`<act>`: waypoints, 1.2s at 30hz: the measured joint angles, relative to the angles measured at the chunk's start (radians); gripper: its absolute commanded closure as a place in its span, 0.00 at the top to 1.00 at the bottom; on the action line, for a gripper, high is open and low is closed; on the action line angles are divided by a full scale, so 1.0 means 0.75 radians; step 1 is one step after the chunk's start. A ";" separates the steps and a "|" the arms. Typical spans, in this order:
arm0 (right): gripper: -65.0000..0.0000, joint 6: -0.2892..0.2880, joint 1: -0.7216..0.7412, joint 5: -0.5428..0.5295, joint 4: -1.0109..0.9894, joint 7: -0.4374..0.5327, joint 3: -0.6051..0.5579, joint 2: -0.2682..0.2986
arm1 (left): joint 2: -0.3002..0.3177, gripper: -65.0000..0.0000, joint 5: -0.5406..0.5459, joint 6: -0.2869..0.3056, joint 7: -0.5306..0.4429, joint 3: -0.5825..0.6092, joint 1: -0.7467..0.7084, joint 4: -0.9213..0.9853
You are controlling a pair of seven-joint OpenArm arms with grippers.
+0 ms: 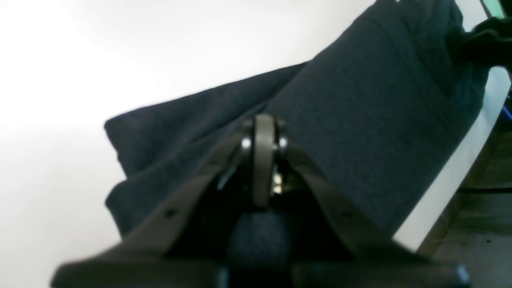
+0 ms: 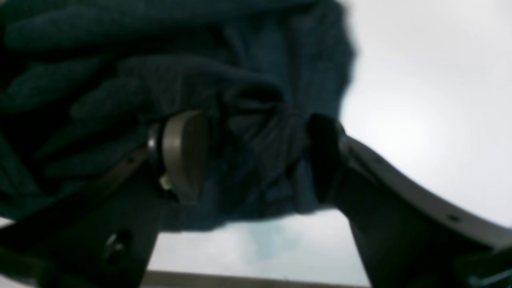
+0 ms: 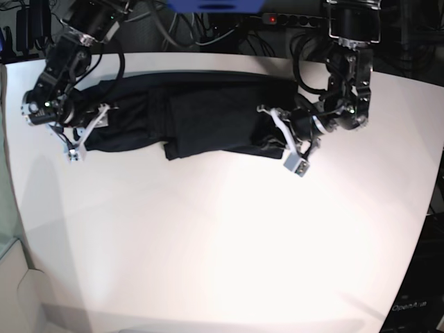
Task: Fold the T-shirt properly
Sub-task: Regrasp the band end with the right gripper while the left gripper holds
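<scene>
The black T-shirt [image 3: 208, 118] lies stretched in a long band across the far part of the white table [image 3: 222, 243]. At its right end my left gripper [image 3: 274, 135] is raised above the table. In the left wrist view its pads [image 1: 264, 152] are pressed together, a wad of the T-shirt [image 1: 360, 120] bulges behind them, and the shirt runs off ahead. At the left end my right gripper [image 3: 89, 132] stands open. The right wrist view shows its fingers [image 2: 186, 156] spread wide, with bunched folds of the T-shirt [image 2: 240, 80] loose between them.
Cables and a power strip [image 3: 291, 19] run along the back, behind the table. The table's curved right edge [image 1: 452, 180] drops to a wooden floor [image 1: 472, 240] close to the left arm. A pale surface [image 3: 10, 277] borders the table at the left.
</scene>
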State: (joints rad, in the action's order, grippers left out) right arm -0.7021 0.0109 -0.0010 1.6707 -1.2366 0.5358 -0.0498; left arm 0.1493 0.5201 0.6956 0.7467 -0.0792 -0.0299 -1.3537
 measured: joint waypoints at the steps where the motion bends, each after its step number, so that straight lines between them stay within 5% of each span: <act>1: 0.62 0.000 0.000 -0.001 -0.027 0.023 0.000 0.000 | 0.001 0.00 0.000 0.000 0.000 0.000 0.001 0.000; 10: 0.62 0.001 0.010 -0.012 -0.061 0.055 -0.001 0.021 | -0.001 0.00 -0.001 -0.001 0.005 0.000 0.018 0.000; 19: 0.62 0.000 0.007 -0.006 -0.064 0.040 0.006 0.123 | -0.001 0.00 -0.001 -0.005 0.005 0.000 0.018 0.000; 36: 0.62 0.000 0.025 -0.005 -0.066 0.040 0.071 0.124 | 0.000 0.00 -0.001 -0.005 0.005 0.000 0.019 0.000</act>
State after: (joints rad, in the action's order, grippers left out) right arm -0.7021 0.0296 -0.0048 1.6215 -1.2068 0.5888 0.0433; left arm 0.1493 0.5194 0.6922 0.7506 -0.0792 -0.0154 -1.3537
